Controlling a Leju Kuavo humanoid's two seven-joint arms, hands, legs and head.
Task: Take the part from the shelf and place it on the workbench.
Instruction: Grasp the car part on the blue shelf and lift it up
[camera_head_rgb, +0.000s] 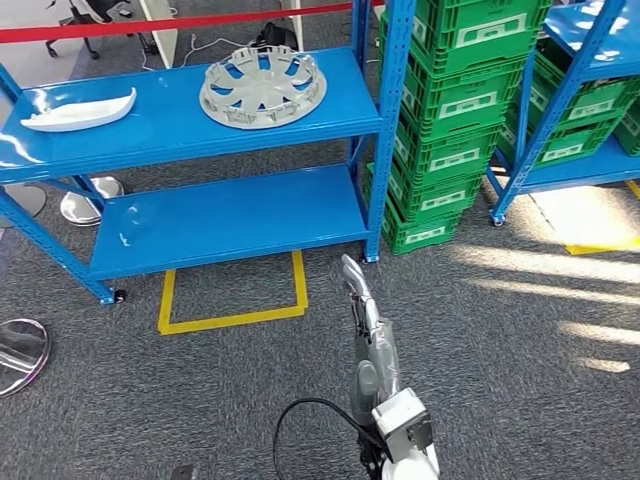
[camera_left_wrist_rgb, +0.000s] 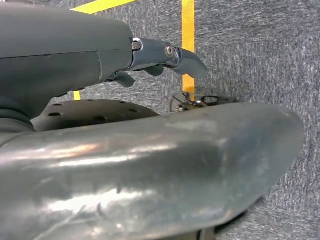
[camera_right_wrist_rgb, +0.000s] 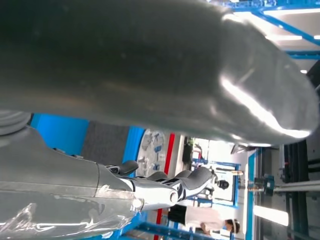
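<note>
You are looking at the right hand (camera_head_rgb: 361, 300) reaching out over the grey carpet short of the blue shelf (camera_head_rgb: 226, 215), fingers stretched nearly straight and loose, grasping nothing. The left hand (camera_left_wrist_rgb: 166, 55) is hanging above the carpet near a yellow floor line (camera_left_wrist_rgb: 188, 30), fingers extended, empty too. Beyond, the hubcap part (camera_head_rgb: 263, 85) is lying flat on the shelf's upper board, toward its right end. A white trim piece (camera_head_rgb: 79, 112) is lying at that board's left end. Green crates (camera_head_rgb: 453, 110) are standing stacked just right of the shelf.
</note>
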